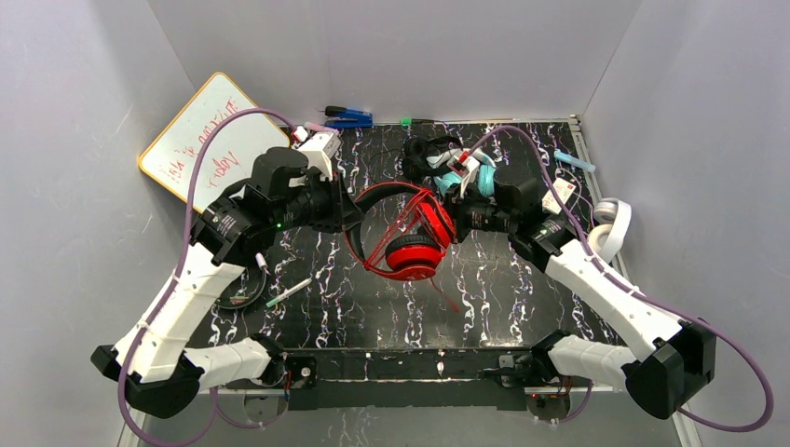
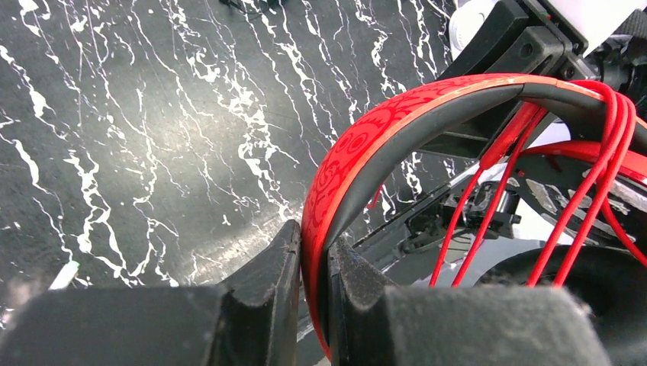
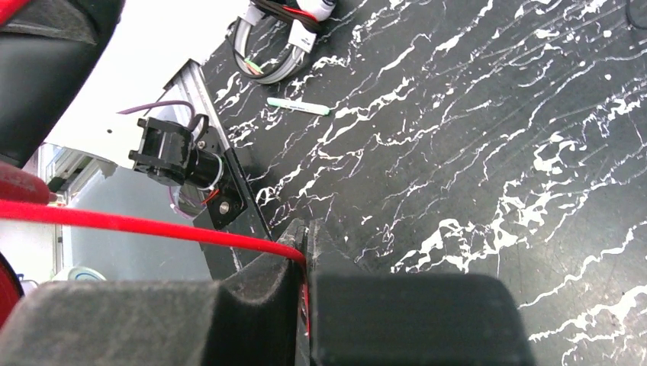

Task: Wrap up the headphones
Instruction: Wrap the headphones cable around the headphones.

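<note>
Red headphones point(image 1: 413, 253) over the tabletop point(image 1: 522, 298) centre: left claw point(image 2: 313, 248) clamped on headband point(image 2: 397, 114), right claw point(image 3: 307, 238) pinching cord point(image 3: 152, 226).

The red headphones point(image 1: 410, 237) hang above mid-counter, their band pinched by the left tool point(image 2: 313, 263) and their cord point(image 3: 152, 227) by the right tool point(image 3: 307, 252), so both arms bar the way on either side of them. Behind them to the right, a heap of headphones point(image 1: 454, 168) crowds the back. In front of them the counter point(image 1: 391, 321) lies open, save a marker point(image 1: 289, 291) front-left.
</note>
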Action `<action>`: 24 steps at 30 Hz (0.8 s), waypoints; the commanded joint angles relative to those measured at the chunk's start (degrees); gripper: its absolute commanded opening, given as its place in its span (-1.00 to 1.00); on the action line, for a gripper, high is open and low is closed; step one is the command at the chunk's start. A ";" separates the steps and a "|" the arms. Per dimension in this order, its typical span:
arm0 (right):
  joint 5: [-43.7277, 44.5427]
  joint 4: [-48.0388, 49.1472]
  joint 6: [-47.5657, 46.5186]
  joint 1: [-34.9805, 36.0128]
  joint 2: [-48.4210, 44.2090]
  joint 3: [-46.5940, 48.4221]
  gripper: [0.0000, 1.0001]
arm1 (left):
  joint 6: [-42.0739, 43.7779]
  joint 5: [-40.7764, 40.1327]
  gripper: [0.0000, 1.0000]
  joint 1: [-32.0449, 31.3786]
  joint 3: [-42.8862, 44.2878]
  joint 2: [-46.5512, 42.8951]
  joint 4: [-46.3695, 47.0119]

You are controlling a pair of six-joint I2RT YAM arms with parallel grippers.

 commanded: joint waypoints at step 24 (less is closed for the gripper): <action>-4.92 26.58 3.33 -0.34 5.69 -12.55 -0.63 | -14.03 -1.11 -1.00 -0.26 10.13 0.54 2.38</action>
